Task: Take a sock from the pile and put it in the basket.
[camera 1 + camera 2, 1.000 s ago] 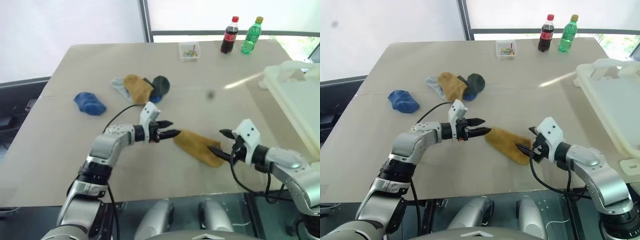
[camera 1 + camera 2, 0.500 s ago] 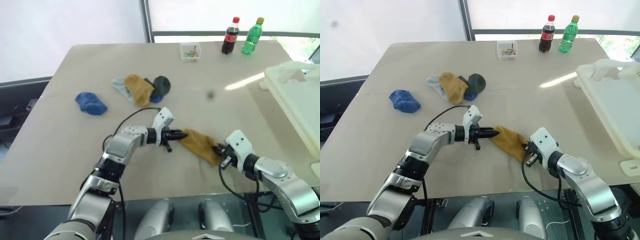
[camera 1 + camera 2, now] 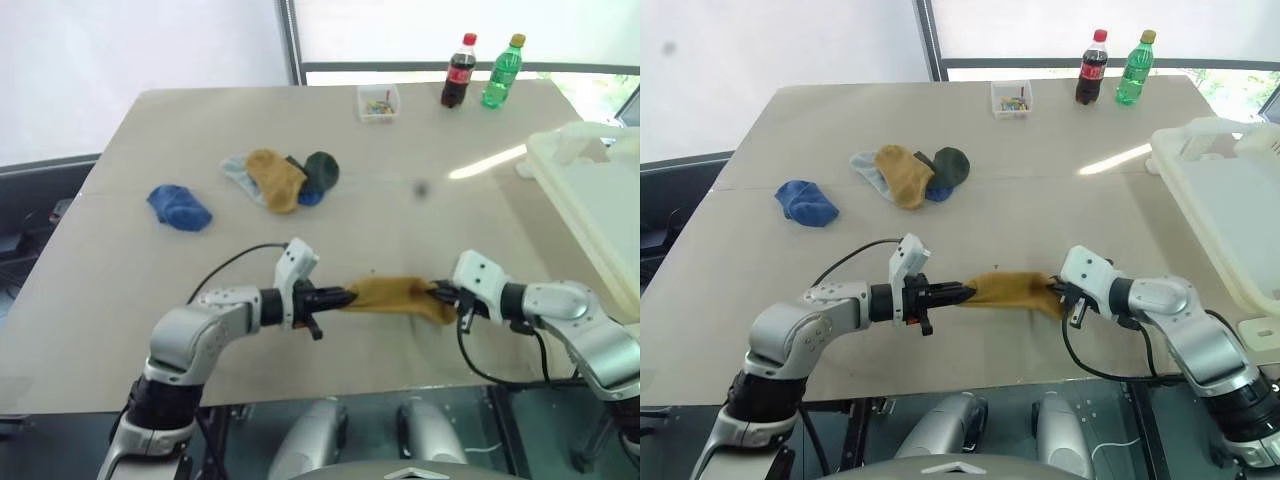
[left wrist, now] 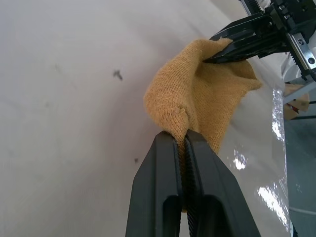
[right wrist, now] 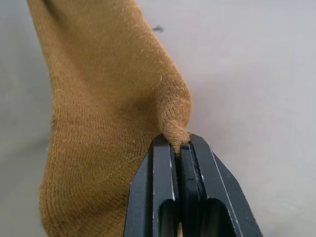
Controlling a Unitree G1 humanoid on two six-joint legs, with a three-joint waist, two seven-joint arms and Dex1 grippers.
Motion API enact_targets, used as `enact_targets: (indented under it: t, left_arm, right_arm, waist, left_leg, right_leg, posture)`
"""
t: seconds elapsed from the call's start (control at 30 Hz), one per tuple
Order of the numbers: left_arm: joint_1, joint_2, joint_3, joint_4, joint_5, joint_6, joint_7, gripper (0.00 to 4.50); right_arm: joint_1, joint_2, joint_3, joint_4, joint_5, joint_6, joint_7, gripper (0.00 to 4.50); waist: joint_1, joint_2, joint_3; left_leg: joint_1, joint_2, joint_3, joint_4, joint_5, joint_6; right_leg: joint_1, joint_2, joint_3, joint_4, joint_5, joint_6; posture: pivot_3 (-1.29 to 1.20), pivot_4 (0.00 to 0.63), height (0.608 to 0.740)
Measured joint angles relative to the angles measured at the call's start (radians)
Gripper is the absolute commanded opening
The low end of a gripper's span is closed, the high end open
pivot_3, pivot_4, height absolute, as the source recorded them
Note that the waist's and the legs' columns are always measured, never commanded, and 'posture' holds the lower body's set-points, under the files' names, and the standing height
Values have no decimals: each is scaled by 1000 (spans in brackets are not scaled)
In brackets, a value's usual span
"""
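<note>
A mustard yellow sock (image 3: 395,295) is stretched level between my two grippers near the table's front edge. My left gripper (image 3: 345,296) is shut on its left end, and the pinched cloth shows between the fingers (image 4: 197,163) in the left wrist view. My right gripper (image 3: 440,293) is shut on the right end (image 5: 175,129). The pile (image 3: 285,178) of yellow, grey, blue and dark green socks lies further back, left of centre. The cream basket (image 3: 600,200) stands at the table's right edge, well away from both grippers.
A single blue sock (image 3: 180,207) lies apart on the left. A small clear box (image 3: 379,102), a cola bottle (image 3: 459,70) and a green bottle (image 3: 503,71) stand along the far edge. Open tabletop lies between the held sock and the basket.
Both grippers closed on the ends of the yellow sock. The left hand then drew back toward me, and the sock now hangs pulled straight between the two grippers.
</note>
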Motion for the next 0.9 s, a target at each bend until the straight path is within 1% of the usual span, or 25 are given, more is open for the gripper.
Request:
enact_targets:
  t: [0.27, 0.3, 0.33, 0.4, 0.43, 0.47, 0.5, 0.53, 0.57, 0.63, 0.73, 0.83, 0.9]
  left_arm:
    - [36, 8, 3, -48, 2, 7, 71, 72]
    - [40, 9, 1, -48, 5, 4, 75, 716]
    - [51, 9, -3, -47, 9, 0, 89, 953]
    - [62, -5, 0, -47, 0, -5, 90, 1821]
    - [66, -14, -1, -47, -10, -8, 91, 2329]
    - [70, -17, -1, -50, -16, -13, 90, 2721]
    - [81, -17, -1, -59, -22, -24, 90, 3277]
    - [91, -17, -1, -68, -23, -37, 90, 3636]
    - [104, -19, 0, -75, -23, -58, 90, 3658]
    - [130, -18, 9, -76, -15, -107, 88, 3658]
    - [175, -17, 53, -75, -10, -188, 88, 3658]
    - [177, -15, 97, -74, 9, -267, 97, 3658]
    - [153, 1, 112, -31, 71, -341, 131, 3658]
  right_arm:
    - [-24, 13, 30, 34, -50, -84, 41, 0]
    - [-26, 16, 31, 40, -52, -91, 43, 671]
    - [-29, 24, 30, 51, -55, -99, 44, 924]
    - [-37, 34, 22, 70, -59, -116, 43, 1835]
    - [-39, 37, 17, 77, -61, -122, 41, 2340]
    - [-39, 37, 14, 78, -62, -127, 41, 2781]
    - [-39, 37, 12, 77, -64, -134, 41, 3327]
    - [-37, 37, 9, 77, -65, -138, 40, 3705]
    - [-35, 37, 4, 76, -64, -141, 39, 4160]
    - [-24, 40, -20, 65, -46, -131, 39, 4160]
    - [-2, 63, -89, 35, 33, -103, 40, 4160]
    - [0, 88, -157, 3, 96, -103, 32, 4160]
    - [-1, 116, -197, -6, 124, -113, 12, 4160]
  waist:
    - [2, 0, 0]
    - [2, 0, 0]
    - [1, 0, 0]
    - [3, 0, 0]
    - [4, 0, 0]
    - [4, 0, 0]
    - [4, 0, 0]
    - [4, 0, 0]
    - [3, 0, 0]
    - [3, 0, 0]
    - [4, 0, 0]
    - [5, 0, 0]
    - [7, 0, 0]
  left_leg:
    - [0, 0, 0, 0, 0, 0]
    - [0, 0, 0, 0, 0, 0]
    - [1, 0, 0, 0, 0, 0]
    - [2, 0, 0, 0, 0, 0]
    - [2, 0, 0, 0, 0, 0]
    - [3, 0, 0, 0, 0, 0]
    - [3, 0, 0, 0, 0, 0]
    - [3, 0, 0, 0, 0, 0]
    - [4, 0, 0, 0, 0, 0]
    - [4, 1, 0, -1, 0, 0]
    - [3, 1, 0, -1, 0, 0]
    - [3, 1, 0, -1, 0, 0]
    - [3, 1, 0, -1, 0, 0]
  right_leg:
    - [0, 0, 0, 0, 0, 0]
    - [0, 0, 0, 0, 0, 0]
    - [0, 0, 0, 0, 0, 0]
    - [1, 0, 0, 0, 0, 0]
    - [2, 0, 0, 0, 0, 0]
    - [2, 0, 0, 0, 0, 0]
    - [3, 0, 0, 0, 0, 0]
    - [3, 0, 0, 0, 0, 0]
    - [3, 0, 0, 0, 0, 0]
    - [3, 0, 0, 0, 0, 0]
    - [3, 0, 0, 0, 0, 0]
    - [3, 0, 0, -1, 0, 0]
    - [3, 0, -1, -1, 0, 0]
  posture:
    - [0, 150, 740]
    - [0, 150, 740]
    - [0, 150, 740]
    - [0, 150, 740]
    - [0, 150, 740]
    - [0, 150, 740]
    - [0, 150, 740]
    - [0, 150, 740]
    - [0, 150, 740]
    - [0, 150, 740]
    - [0, 150, 740]
    - [0, 150, 740]
    - [0, 150, 740]
